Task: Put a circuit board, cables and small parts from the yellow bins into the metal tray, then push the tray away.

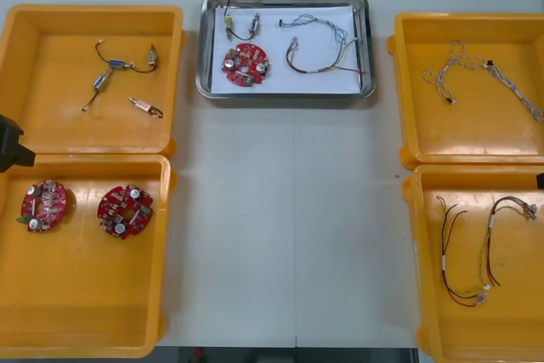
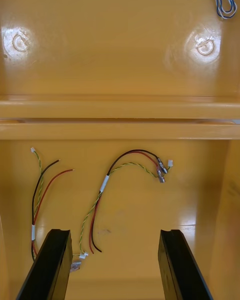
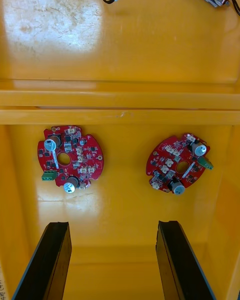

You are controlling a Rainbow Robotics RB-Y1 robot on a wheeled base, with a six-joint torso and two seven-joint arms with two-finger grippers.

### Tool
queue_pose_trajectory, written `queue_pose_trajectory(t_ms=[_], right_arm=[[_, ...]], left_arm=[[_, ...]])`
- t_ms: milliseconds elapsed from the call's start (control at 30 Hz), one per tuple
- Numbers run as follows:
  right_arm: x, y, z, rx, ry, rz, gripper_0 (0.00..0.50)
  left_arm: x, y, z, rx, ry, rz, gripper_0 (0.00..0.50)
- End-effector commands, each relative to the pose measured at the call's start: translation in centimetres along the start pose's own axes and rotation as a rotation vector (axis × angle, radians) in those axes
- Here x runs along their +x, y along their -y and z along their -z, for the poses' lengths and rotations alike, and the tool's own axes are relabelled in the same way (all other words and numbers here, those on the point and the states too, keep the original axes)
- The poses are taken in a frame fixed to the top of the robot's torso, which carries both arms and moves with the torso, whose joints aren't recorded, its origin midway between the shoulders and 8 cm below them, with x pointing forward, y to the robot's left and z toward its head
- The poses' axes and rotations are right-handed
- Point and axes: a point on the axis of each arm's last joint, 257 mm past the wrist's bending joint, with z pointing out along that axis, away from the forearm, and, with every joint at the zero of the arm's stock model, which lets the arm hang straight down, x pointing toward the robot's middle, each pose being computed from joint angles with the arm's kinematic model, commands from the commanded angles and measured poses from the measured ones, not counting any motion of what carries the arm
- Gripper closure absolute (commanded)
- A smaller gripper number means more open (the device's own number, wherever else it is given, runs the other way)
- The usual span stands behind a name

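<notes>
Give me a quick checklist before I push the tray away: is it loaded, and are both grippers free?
1. Circuit board in the tray: ok.
2. Cables inside the tray's rim: ok.
3. Small metal part in the tray: ok.
4. Left gripper open and holding nothing, over the near left bin: ok.
5. Right gripper open and holding nothing, over the near right bin: ok.
6. A gripper lined up behind the tray: not ok, both are over side bins.

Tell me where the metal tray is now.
In the front view, the metal tray sits at the table's far middle, between the far left yellow bin and far right yellow bin.
</notes>
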Motion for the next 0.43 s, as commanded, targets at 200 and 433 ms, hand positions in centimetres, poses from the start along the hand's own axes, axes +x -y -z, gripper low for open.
queue_pose_trajectory(t_ms=[200,433], right_arm=[[0.11,1.43,0.78,0.036,-0.002,0.007,0.0],[0.11,1.43,0.78,0.036,-0.002,0.007,0.0]], left_arm=[[-2.12,-0.7,2.05,-0.042,0.069,-0.091,0.0],[-2.12,-0.7,2.05,-0.042,0.069,-0.091,0.0]])
